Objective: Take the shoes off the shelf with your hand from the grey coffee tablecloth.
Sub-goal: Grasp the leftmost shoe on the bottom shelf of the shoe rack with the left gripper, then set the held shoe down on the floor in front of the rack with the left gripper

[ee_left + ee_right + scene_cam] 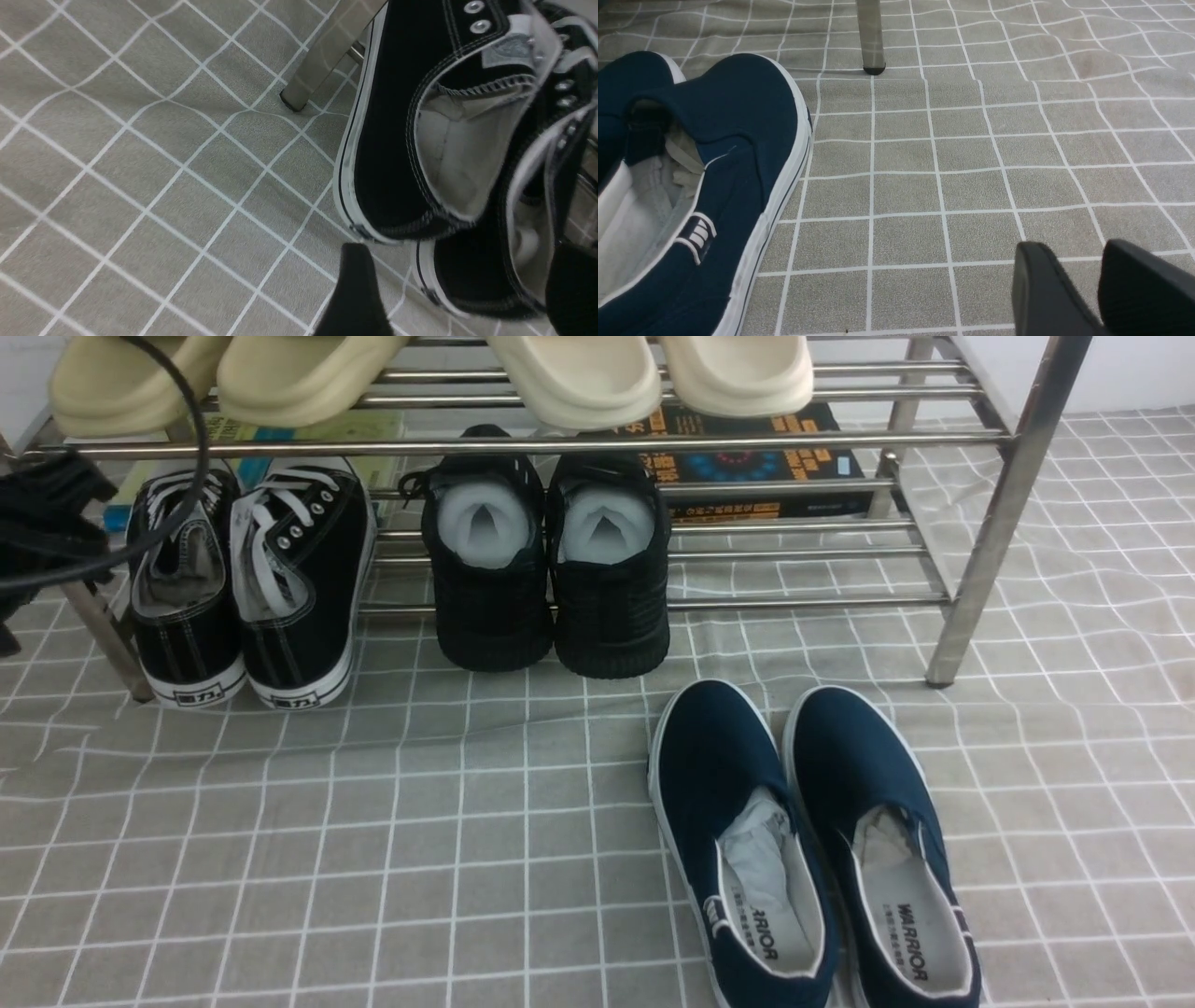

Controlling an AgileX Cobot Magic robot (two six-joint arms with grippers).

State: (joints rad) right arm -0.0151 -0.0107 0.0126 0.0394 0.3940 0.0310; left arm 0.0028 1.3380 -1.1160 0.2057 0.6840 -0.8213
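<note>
Left gripper (461,254) spread open, I had the nearer arm beside the canvas sneakers (303,588), which lay to its right on the shelf's lower tier (794,603), heels outward, long axes running inward.

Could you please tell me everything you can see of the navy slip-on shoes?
The navy slip-on shoes look like canvas, with white-edged soles, small white side stripes, pale insoles marked WARRIOR and pale wadding inside. They sit upright and side by side, toes towards the rack, on the grey gridded cloth in front of it. No gripper touches them; their heel ends are cut off in the front view.
</note>
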